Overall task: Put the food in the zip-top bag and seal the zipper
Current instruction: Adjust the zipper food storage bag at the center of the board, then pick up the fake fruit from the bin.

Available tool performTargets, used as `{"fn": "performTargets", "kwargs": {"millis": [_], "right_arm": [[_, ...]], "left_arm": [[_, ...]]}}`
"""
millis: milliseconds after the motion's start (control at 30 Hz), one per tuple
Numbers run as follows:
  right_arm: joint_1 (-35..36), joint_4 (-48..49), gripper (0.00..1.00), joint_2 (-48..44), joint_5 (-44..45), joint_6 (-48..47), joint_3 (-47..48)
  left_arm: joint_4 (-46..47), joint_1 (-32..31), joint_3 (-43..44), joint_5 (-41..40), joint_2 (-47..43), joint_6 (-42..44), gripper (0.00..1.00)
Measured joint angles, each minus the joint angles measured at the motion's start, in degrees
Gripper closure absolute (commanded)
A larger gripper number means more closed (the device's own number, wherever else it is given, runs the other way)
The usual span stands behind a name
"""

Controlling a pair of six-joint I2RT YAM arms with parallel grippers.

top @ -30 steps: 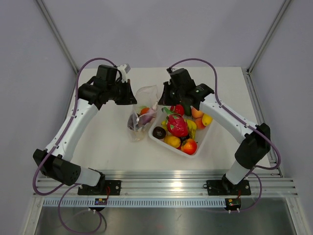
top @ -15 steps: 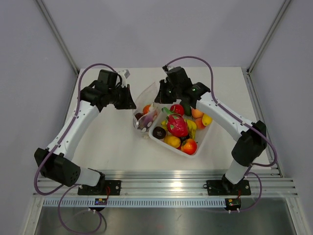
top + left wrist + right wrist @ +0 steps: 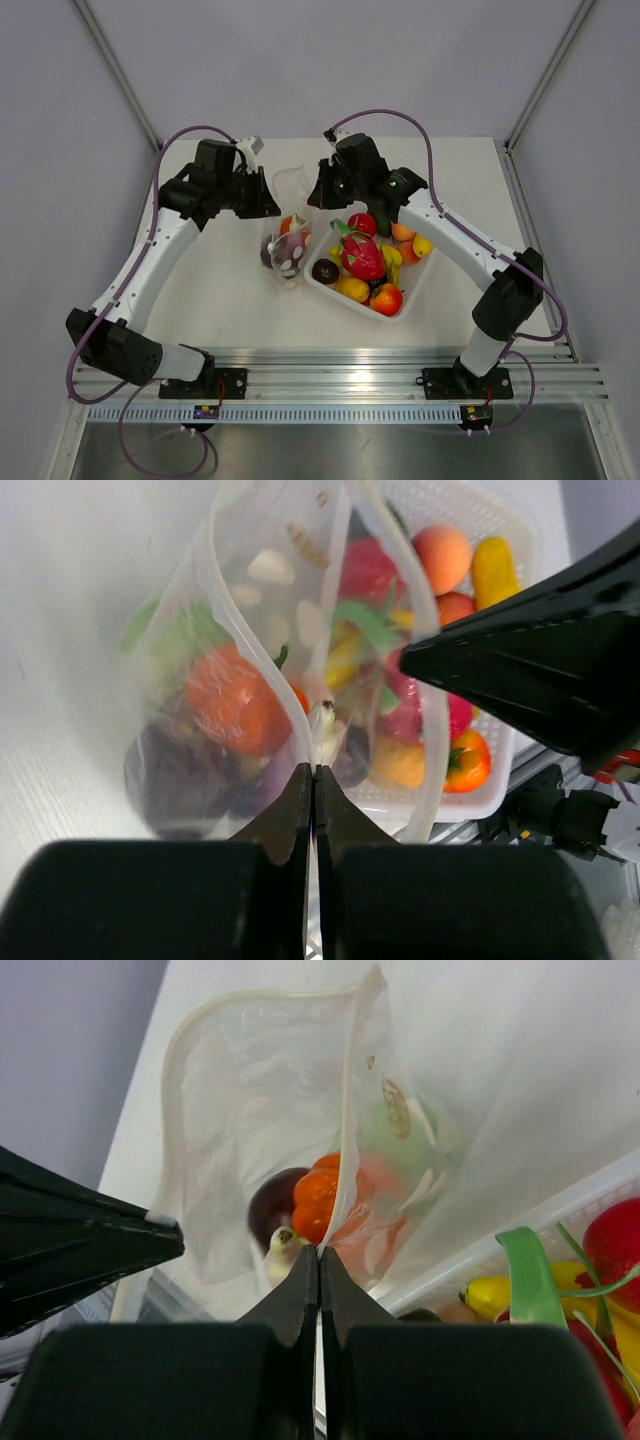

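Observation:
The zip-top bag (image 3: 287,238) hangs between my two grippers, left of the tray. It holds food: an orange fruit (image 3: 225,695), a dark purple one (image 3: 175,775) and a green one (image 3: 165,630). My left gripper (image 3: 268,205) is shut on the bag's near rim (image 3: 314,770). My right gripper (image 3: 318,195) is shut on the opposite rim (image 3: 319,1252). The zipper (image 3: 250,998) curves open around the mouth. More food lies in the tray, including the pink dragon fruit (image 3: 362,255).
The white tray (image 3: 420,275) stands right of the bag, touching or nearly touching it, with several fruits (image 3: 386,298) inside. Metal frame posts rise at the table's back corners, and the rail (image 3: 340,375) runs along the near edge.
Both grippers keep hold of the bag's mouth. The right gripper has moved left and back. The mouth spread wide, then narrowed, and the bag now hangs more upright.

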Motion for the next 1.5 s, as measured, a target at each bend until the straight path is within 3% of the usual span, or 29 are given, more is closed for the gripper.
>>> {"fn": "performTargets", "kwargs": {"millis": [133, 167, 200, 333, 500, 733, 900, 1167, 1500], "right_arm": [[0.0, 0.0, 1.0, 1.8, 0.0, 0.0, -2.5], [0.0, -0.1, 0.81, 2.1, 0.0, 0.0, -3.1], [0.0, -0.3, 0.71, 2.2, 0.0, 0.3, -3.5], [0.0, -1.3, 0.52, 1.7, 1.0, -0.4, -3.2], [0.0, -3.3, 0.41, -2.2, 7.8, -1.9, -3.2], [-1.2, -5.9, 0.37, -16.4, 24.7, -3.4, -8.8], [-6.7, -9.1, 0.35, -22.4, 33.4, -3.1, -16.3], [-13.2, -13.3, 0.26, -23.8, 34.3, -3.2, -31.0], [-14.6, -11.7, 0.28, -21.8, 32.1, -4.7, -33.9]], "left_arm": [[0.0, 0.0, -4.9, 0.1, 2.7, -0.2, 1.0], [-0.1, 0.0, -5.0, 0.1, 3.1, -0.2, 1.0], [0.0, 0.0, -5.0, 0.1, 3.2, -0.2, 1.0], [-0.6, 0.0, -2.3, 0.1, 3.2, -0.2, 1.0], [-0.5, 0.0, 0.2, 0.2, 2.6, -0.2, 1.0], [-0.5, 0.0, 0.2, 1.1, 2.5, -0.2, 1.0], [-0.5, 0.0, 0.2, 1.7, 2.6, -0.2, 1.0], [-0.4, 0.0, 0.2, 2.2, 2.6, -0.2, 1.0], [-0.4, 0.0, 0.2, 2.5, 2.6, -0.2, 1.0]]}}
